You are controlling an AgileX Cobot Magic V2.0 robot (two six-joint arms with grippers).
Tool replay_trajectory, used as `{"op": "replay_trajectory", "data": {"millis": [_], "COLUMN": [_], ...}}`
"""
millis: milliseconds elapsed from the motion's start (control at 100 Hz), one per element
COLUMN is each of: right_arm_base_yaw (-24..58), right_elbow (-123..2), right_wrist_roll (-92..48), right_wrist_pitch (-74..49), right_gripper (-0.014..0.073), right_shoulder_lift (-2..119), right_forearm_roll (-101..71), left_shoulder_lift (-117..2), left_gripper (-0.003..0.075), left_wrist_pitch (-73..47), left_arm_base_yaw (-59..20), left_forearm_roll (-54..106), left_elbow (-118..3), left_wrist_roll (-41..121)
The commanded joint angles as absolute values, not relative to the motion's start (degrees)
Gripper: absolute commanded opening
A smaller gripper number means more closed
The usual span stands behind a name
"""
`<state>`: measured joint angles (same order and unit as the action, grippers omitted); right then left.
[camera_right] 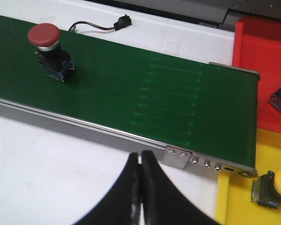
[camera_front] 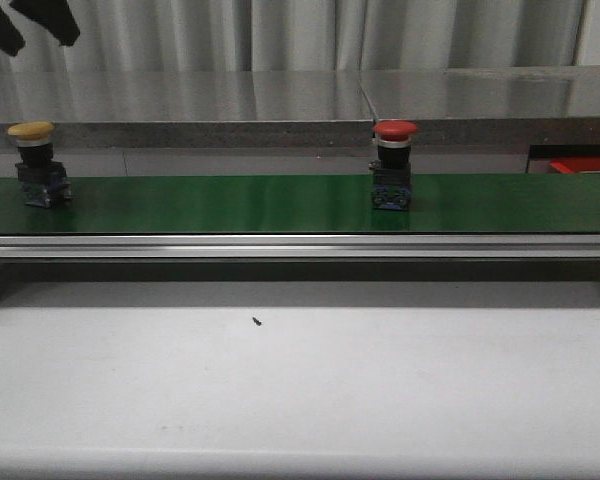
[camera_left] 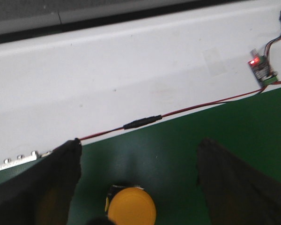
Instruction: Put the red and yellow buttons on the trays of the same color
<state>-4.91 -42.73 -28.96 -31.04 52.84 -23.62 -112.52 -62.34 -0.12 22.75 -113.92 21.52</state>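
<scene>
Green conveyor belt point(camera_front: 230, 203) crosses mid-frame in the front view, behind the white counter point(camera_front: 300, 390). Yellow mushroom-head push button point(camera_front: 38, 163) stands upright at the belt's far left; red mushroom-head push button point(camera_front: 394, 165) stands upright right of centre, well apart from it. Left gripper point(camera_left: 136, 187): jaws apart, straddling the yellow button from above, no contact visible. Right gripper point(camera_right: 140, 187): jaws together, holding nothing, over the counter near the belt's end. Red tray point(camera_right: 262, 56) and yellow tray point(camera_right: 239, 187) lie beyond that end.
</scene>
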Motion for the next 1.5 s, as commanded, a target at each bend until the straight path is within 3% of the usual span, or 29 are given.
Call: {"op": "replay_trajectory", "data": {"millis": [0, 370, 830, 900, 970, 1110, 1180, 1490], "right_arm_base_yaw": [-4.8, -4.8, -4.8, -4.8, -4.8, -4.8, -4.8, -4.8], "right_elbow": [-44.2, -44.2, -44.2, -44.2, -44.2, -44.2, -44.2, -51.4], "right_wrist_roll": [-29.5, -29.5, -29.5, -29.5, -29.5, -29.5, -29.5, -29.5], "right_wrist_pitch": [-27.8, -25.3, -28.1, -29.5, -30.6, -31.2, -29.9, -29.3], "right_gripper": [-0.0066, -0.0066, -0.0056, 0.0003, 0.0132, 0.0517, 0.0664, 0.0632], "right_shoulder_lift": [52.1, 52.1, 52.1, 52.1, 52.1, 52.1, 52.1, 63.8], "right_forearm_roll": [-24.7, -24.7, -24.7, -24.7, -24.7, -24.7, -24.8, -26.0], "left_shoulder_lift": [-106.4, -91.3, -60.0, -56.2, -53.4, -50.0, -49.6, -50.9], "left_gripper": [0.0505, 0.0491, 0.0398, 0.0326, 0.0219, -0.0021, -0.0019, -0.0019], "left_wrist_pitch": [-58.0, -49.7, -20.8, -18.3, -16.6, -14.3, -13.3, -13.0], "left_arm_base_yaw": [-0.5, -0.9, -0.9, -0.9, -0.9, -0.9, -0.9, -0.9], "left_forearm_roll": [27.7, 29.9, 30.0, 30.0, 30.0, 30.0, 30.1, 30.2], "left_elbow": [-116.3, -109.4, -62.8, -57.2, -52.9, -47.8, -46.7, -46.5], "left_wrist_roll": [23.6, 27.9, 29.5, 29.5, 29.5, 29.5, 29.5, 29.5]}}
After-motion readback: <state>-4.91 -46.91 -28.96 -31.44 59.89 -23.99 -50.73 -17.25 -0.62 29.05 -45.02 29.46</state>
